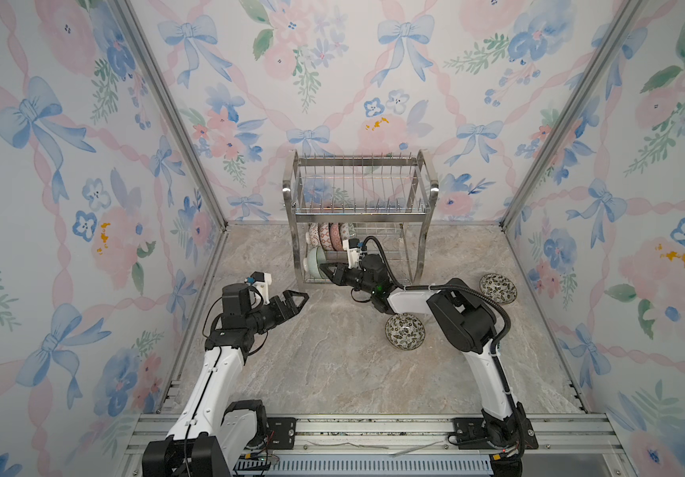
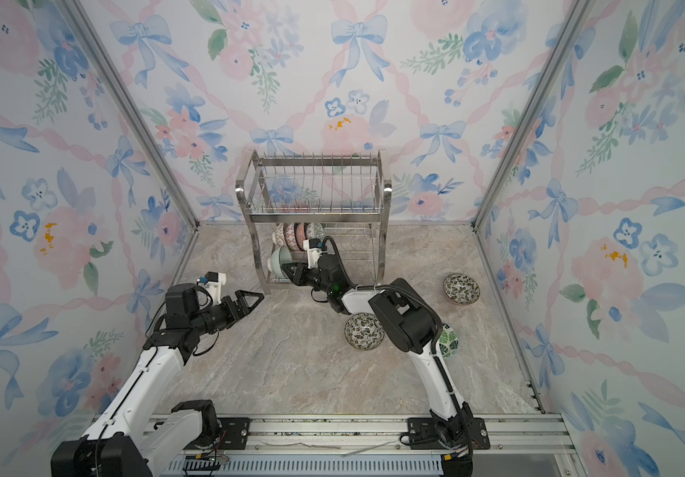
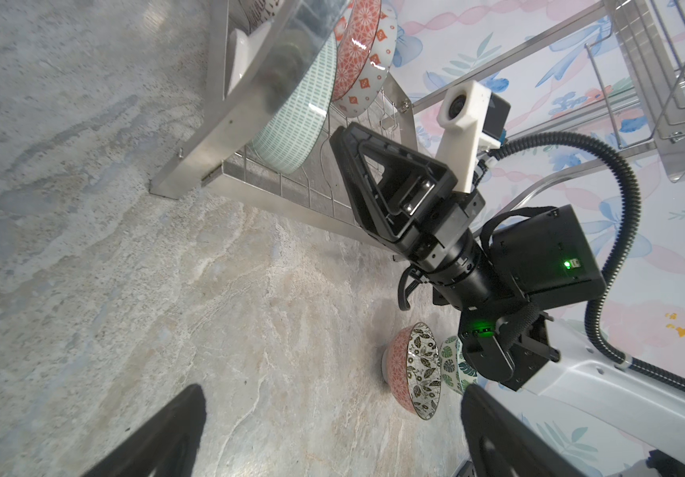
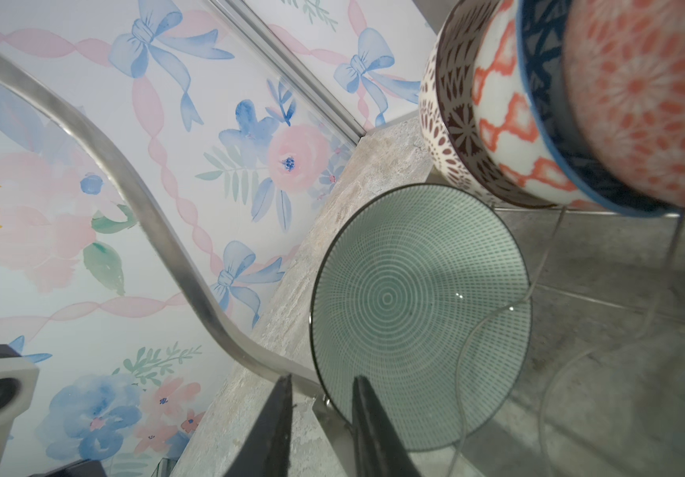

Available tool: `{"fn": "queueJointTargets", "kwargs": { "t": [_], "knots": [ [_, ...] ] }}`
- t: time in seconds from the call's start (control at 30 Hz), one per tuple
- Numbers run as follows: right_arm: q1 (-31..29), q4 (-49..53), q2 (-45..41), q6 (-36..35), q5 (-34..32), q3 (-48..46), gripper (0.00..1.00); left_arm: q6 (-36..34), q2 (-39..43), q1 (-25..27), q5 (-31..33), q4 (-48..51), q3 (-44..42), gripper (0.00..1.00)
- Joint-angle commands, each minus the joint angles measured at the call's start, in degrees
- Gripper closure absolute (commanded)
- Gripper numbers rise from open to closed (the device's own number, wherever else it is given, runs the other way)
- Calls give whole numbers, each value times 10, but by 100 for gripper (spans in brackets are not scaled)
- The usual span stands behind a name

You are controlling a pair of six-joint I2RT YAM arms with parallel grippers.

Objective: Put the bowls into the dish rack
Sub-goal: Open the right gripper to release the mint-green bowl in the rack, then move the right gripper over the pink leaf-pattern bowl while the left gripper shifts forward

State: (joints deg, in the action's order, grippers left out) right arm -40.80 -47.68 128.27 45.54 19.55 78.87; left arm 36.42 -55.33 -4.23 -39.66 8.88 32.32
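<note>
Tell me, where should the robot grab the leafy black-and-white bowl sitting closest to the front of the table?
Probably by the rim, from straight above: one finger inside, one outside. The round black-and-white leafy ceramic bowl sits upright, mouth up, on the marble tabletop, so its thin edge is free.

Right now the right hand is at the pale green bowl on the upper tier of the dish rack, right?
No: the right hand is at the pale green bowl on the lower tier of the dish rack, not the upper; both top views show it.

Light: bright, even | shadows: soft, faint | glare: dish rack [image 3: 208, 136] steel | blur: near bowls [image 4: 642, 103] | edges: bowed
</note>
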Motion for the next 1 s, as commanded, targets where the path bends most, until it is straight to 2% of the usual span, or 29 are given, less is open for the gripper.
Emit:
{"fn": "queueJointTargets", "kwargs": {
  "t": [0.0,0.2,0.4,0.57,0.63,0.87,0.97],
  "knots": [
    [6,-28,-47,-15,-12,-36,69,-1,-1,-5,3,-2,-8,2],
    [5,-11,-119,-41,-30,-121,66,-1,10,8,10,-1,-9,2],
    [-6,148,-230,-146,-88,-183,62,-2,40,56,39,3,-11,2],
    [-20,284,-347,-216,-175,-247,58,10,66,128,94,8,-24,2],
    [-25,341,-388,-237,-211,-269,52,16,75,162,121,8,-27,2],
    [-33,559,-509,-248,-356,-310,36,24,43,285,195,4,0,2],
    [-40,635,-529,-242,-374,-303,35,40,36,310,219,-7,2,2]
  ]
}}
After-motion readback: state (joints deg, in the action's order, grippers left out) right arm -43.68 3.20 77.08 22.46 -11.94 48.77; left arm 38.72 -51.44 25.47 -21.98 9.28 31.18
